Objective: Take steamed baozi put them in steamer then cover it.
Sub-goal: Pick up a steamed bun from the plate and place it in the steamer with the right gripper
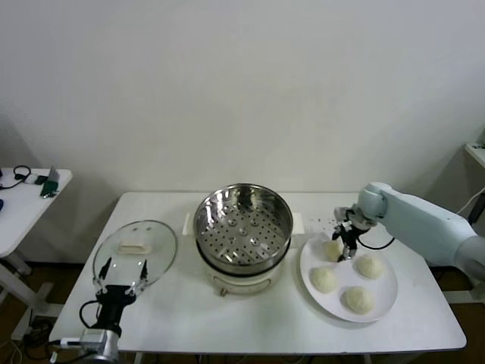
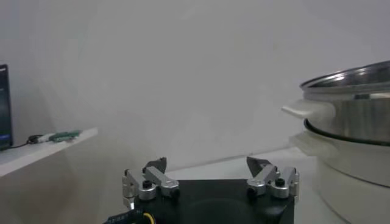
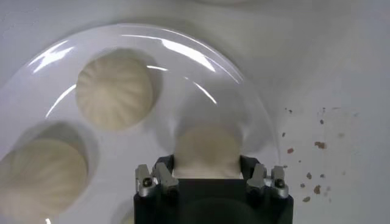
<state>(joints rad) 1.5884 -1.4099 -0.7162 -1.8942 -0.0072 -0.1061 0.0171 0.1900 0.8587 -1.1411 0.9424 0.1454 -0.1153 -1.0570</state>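
Note:
Four cream-white baozi lie on a flat white plate (image 1: 310, 267) at the right. My right gripper (image 1: 347, 246) is down on the plate's far-left bun (image 1: 332, 249), its fingers pressed against both sides of that bun (image 3: 207, 149). The other buns (image 1: 324, 279) (image 1: 370, 266) (image 1: 358, 299) lie free; two show in the right wrist view (image 3: 114, 91) (image 3: 42, 176). The steel steamer (image 1: 244, 227) stands open at the table's middle with its perforated tray bare. The glass cover (image 1: 155, 246) lies flat on the left. My left gripper (image 1: 121, 269) is open, well above the table.
A white side table (image 1: 30, 189) with small items stands at the far left. Brown crumbs (image 3: 317, 146) dot the table beside the plate. The steamer's handle and wall (image 2: 353, 103) rise beside my left gripper (image 2: 207, 164).

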